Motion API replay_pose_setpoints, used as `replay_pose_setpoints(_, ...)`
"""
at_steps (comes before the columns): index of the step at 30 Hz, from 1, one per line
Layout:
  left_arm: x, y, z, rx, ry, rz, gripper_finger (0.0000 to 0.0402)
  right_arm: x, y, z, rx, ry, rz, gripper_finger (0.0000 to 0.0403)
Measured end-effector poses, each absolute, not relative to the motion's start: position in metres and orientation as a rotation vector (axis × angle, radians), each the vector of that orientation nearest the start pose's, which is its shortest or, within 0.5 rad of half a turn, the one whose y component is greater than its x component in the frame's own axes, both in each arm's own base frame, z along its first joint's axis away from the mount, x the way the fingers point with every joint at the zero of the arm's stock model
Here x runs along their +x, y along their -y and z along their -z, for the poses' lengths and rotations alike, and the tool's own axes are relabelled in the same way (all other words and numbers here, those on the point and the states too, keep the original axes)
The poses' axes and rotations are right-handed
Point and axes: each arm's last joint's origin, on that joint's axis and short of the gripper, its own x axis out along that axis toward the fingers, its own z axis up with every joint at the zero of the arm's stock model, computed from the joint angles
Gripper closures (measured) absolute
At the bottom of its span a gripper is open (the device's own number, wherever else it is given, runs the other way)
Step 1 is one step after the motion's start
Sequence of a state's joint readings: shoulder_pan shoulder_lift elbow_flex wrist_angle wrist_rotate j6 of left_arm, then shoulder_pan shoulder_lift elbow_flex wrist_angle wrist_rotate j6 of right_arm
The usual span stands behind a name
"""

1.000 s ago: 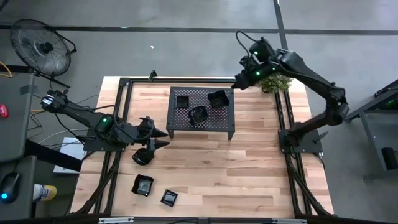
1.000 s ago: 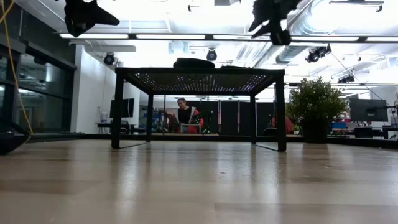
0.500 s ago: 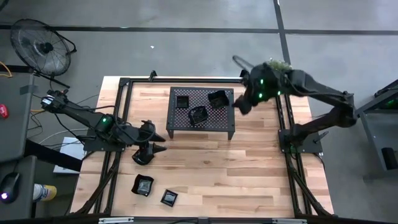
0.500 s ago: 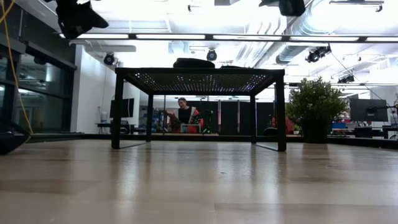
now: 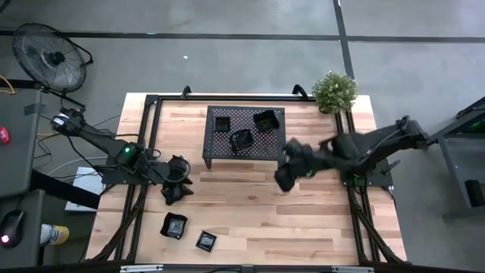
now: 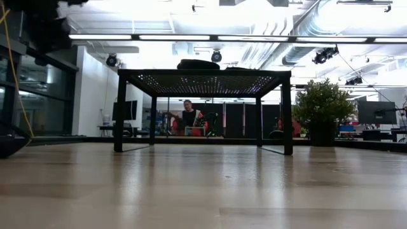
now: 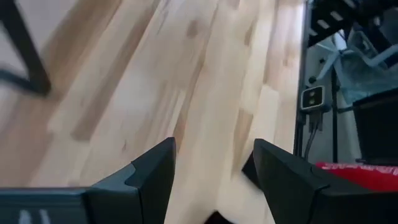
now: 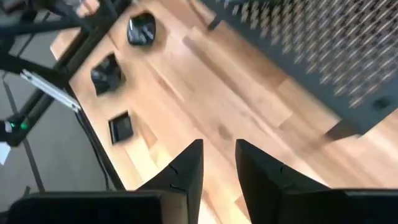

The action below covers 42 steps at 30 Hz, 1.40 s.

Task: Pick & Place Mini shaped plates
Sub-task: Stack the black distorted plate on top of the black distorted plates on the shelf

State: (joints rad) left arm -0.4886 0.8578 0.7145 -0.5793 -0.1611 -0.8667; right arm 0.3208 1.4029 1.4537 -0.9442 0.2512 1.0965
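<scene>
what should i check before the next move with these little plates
1. Left gripper open and empty: ok, fingers apart with bare wood between them.
2. Left gripper near a plate: ok, it hangs over the left side of the table beside one plate.
3. Right gripper empty: ok, nothing between its fingers.
4. Right arm steady: not ok, it shows blurred in front of the rack.
5. Room on the rack: ok, three plates sit on it with bare mesh left.
6. Plates left on the table: ok, two more lie near the front edge.
</scene>
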Motion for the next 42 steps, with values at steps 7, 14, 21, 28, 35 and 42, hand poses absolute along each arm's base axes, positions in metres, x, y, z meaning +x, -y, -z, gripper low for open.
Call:
replay_pose_setpoints(7, 0.138, 0.093, -0.244, -0.758, -0.873, -0.039, 0.0189, 0.268, -0.113, -0.307, 0.755, -0.757, 0.303, 0.0276)
replay_pose_setpoints(14, 0.121, 0.106, -0.234, -1.029, -0.98, -0.197, 0.0189, 0.267, -0.128, -0.263, 0.729, -0.703, 0.149, 0.0258)
replay_pose_setpoints(21, 0.116, 0.126, -0.219, -1.223, -1.076, -0.396, 0.0189, 0.263, -0.127, -0.24, 0.667, -0.714, 0.095, 0.0257)
replay_pose_setpoints(28, 0.117, 0.148, -0.197, -1.28, -1.273, -0.583, 0.0189, 0.265, -0.121, -0.236, 0.58, -0.752, 0.012, 0.0258)
replay_pose_setpoints(35, 0.125, 0.159, -0.193, -1.295, -1.303, -0.662, 0.0189, 0.267, -0.118, -0.236, 0.525, -0.766, -0.046, 0.0257)
replay_pose_setpoints(42, 0.127, 0.169, -0.175, -1.236, -1.473, -0.734, 0.0189, 0.267, -0.118, -0.237, 0.501, -0.77, -0.072, 0.0256)
